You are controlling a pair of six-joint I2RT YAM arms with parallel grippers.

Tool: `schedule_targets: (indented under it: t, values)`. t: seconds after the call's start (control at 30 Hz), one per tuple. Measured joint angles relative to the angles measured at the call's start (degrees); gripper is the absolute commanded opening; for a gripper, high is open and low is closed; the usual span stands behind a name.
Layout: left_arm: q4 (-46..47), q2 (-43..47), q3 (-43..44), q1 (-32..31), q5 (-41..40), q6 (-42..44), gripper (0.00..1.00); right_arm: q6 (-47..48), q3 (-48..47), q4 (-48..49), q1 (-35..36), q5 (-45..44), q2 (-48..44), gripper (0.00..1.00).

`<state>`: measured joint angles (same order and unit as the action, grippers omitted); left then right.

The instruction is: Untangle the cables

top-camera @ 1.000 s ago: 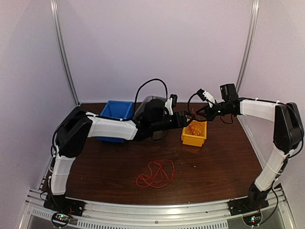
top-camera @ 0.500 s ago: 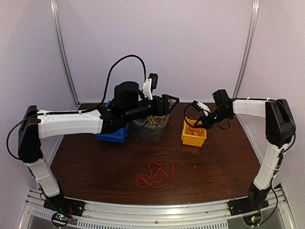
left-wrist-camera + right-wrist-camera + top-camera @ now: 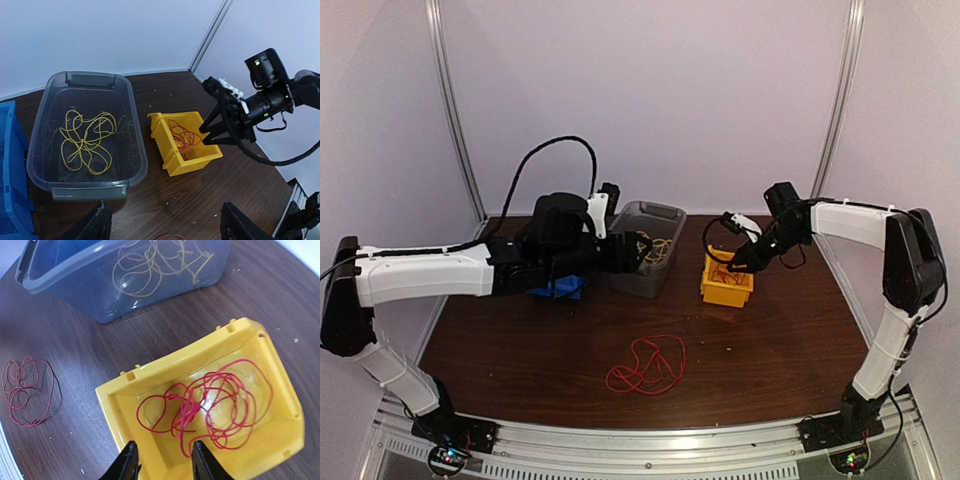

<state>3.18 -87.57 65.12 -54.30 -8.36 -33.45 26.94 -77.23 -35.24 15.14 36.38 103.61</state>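
A tangled red cable (image 3: 216, 405) lies loose inside the yellow bin (image 3: 170, 367), with my right gripper (image 3: 162, 465) open just above the bin's near wall and nothing between its fingers. From above, the right gripper (image 3: 725, 262) hangs over the yellow bin (image 3: 725, 292). A second red cable (image 3: 645, 365) lies coiled on the table in front. A yellow cable (image 3: 87, 140) sits in the grey bin (image 3: 90, 76). My left gripper (image 3: 165, 227) stands wide open and empty above the table, near the grey bin's front corner. No blue cable shows.
A blue bin (image 3: 560, 290) stands left of the grey bin (image 3: 660, 208), mostly hidden under my left arm. The enclosure's white walls and corner posts close in the back and sides. A metal rail runs along the near table edge.
My right gripper has opened and the red cable now lies in the yellow bin. My left arm has drawn back leftward from the yellow bin to the grey bin.
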Motion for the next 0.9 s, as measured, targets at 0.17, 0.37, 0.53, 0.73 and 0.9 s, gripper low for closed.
schedule_targets:
  t: [0.17, 0.37, 0.53, 0.73, 0.9]
  values:
    - [-5.29, 3.54, -2.54, 0.0, -1.66, 2.69, 0.73, -1.25, 0.07, 0.76, -0.02, -5.57, -10.78, 0.49]
    - [-9.05, 5.51, -10.29, 0.0, 3.65, 5.4, 0.58, -1.46, 6.29, 5.49, 1.68, -4.0, -25.81, 0.46]
    - [-10.91, 5.51, -16.2, -0.09, 11.02, 5.14, 0.54, 2.29, 12.81, 5.53, 12.74, -0.66, -26.38, 0.48]
    - [-8.85, 5.53, -22.86, -0.13, 14.88, 1.03, 0.59, 5.44, 18.75, 4.96, 26.29, -0.42, -18.93, 0.59]
    - [-8.04, 7.91, -27.63, -0.13, 12.52, -3.63, 0.67, 4.7, 21.59, 7.02, 34.62, -2.43, -15.82, 0.61]
